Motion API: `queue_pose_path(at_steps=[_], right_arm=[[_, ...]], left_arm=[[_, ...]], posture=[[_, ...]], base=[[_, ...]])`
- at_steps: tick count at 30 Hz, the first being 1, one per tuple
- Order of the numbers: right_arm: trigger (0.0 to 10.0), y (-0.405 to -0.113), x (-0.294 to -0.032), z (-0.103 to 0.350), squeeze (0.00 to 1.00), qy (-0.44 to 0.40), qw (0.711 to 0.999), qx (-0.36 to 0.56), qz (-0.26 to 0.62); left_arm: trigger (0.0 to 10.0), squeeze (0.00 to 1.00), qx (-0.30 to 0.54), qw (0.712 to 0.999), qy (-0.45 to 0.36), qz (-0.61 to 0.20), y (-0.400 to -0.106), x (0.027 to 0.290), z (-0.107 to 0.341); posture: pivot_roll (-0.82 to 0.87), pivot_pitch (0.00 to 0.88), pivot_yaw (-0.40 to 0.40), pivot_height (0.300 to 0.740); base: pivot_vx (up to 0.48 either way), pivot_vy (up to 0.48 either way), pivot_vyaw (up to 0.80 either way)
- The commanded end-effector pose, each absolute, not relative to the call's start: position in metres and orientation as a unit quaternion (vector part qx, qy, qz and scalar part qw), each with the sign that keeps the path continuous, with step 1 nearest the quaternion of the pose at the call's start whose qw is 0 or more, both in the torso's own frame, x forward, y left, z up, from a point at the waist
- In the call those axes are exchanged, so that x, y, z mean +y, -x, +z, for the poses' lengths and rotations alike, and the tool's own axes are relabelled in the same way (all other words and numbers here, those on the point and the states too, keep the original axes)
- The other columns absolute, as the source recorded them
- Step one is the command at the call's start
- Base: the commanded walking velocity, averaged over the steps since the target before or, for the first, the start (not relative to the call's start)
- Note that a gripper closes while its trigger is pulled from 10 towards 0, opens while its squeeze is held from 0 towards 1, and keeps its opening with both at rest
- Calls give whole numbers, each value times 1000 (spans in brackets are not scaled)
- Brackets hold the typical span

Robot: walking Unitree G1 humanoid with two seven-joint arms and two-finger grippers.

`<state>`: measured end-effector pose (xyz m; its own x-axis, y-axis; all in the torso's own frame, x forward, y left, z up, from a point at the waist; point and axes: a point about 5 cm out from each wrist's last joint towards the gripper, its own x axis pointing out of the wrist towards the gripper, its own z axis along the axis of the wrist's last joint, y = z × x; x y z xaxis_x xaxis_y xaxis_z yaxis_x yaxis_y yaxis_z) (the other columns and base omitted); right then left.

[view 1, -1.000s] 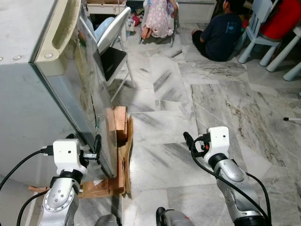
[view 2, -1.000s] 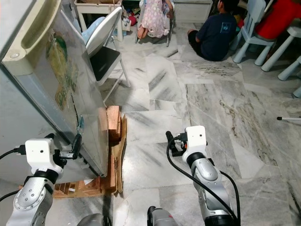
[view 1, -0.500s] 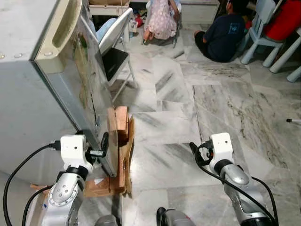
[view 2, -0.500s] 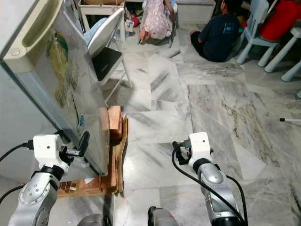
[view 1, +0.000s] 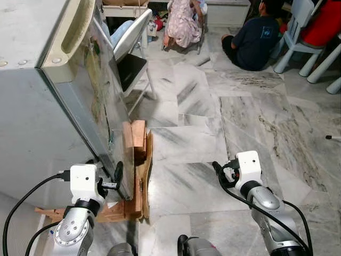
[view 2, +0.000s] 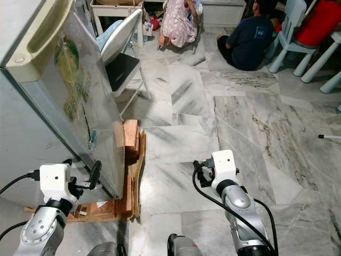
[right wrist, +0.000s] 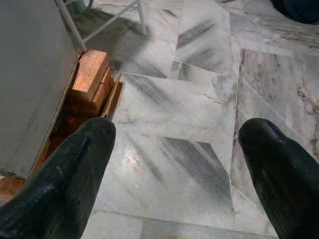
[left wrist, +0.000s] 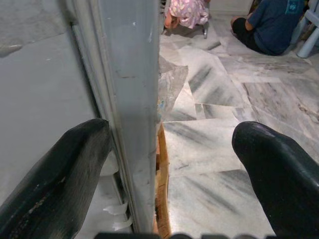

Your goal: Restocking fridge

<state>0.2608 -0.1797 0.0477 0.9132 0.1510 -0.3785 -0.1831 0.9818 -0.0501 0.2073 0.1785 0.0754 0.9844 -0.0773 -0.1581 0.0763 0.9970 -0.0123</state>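
The grey fridge [view 1: 32, 106] stands at my left, its door [view 2: 74, 90] bearing a faded sticker and a recessed handle along the top. My left gripper [view 1: 116, 174] is down at the door's lower free edge. In the left wrist view the door edge [left wrist: 132, 99] runs between the two spread fingers [left wrist: 65, 174], and the gripper [left wrist: 172, 149] is open. My right gripper [view 2: 198, 169] hovers open over the marble floor [right wrist: 169, 109], holding nothing.
Wooden blocks and bricks [view 1: 137, 141] prop the fridge at its front corner. A white folding chair [view 1: 130, 48] stands just beyond the door. People sit on the floor at the back [view 1: 256, 34], by pale plastic chairs [view 1: 298, 37]. Open marble floor lies to the right.
My left gripper has dropped a little lower along the door's edge. The right gripper has stayed about where it was. The camera has shifted slightly.
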Motion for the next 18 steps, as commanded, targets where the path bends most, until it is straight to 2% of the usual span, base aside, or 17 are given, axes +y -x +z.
queue_pose_path(at_steps=[1,7,18], right_arm=[[10000,-260,-184,46,0,48,975,199,81],[10000,-259,-183,46,0,47,975,200,82],[10000,-261,-179,50,0,54,976,183,104]], left_arm=[[10000,0,74,996,4,-39,-206,177,78],[10000,0,75,997,3,-35,-206,179,77],[10000,0,62,997,8,40,-210,194,80]], posture=[[-9,122,-19,740],[-7,121,-17,740],[-8,120,-14,740]], base=[[0,-480,0],[0,-446,0],[0,0,0]])
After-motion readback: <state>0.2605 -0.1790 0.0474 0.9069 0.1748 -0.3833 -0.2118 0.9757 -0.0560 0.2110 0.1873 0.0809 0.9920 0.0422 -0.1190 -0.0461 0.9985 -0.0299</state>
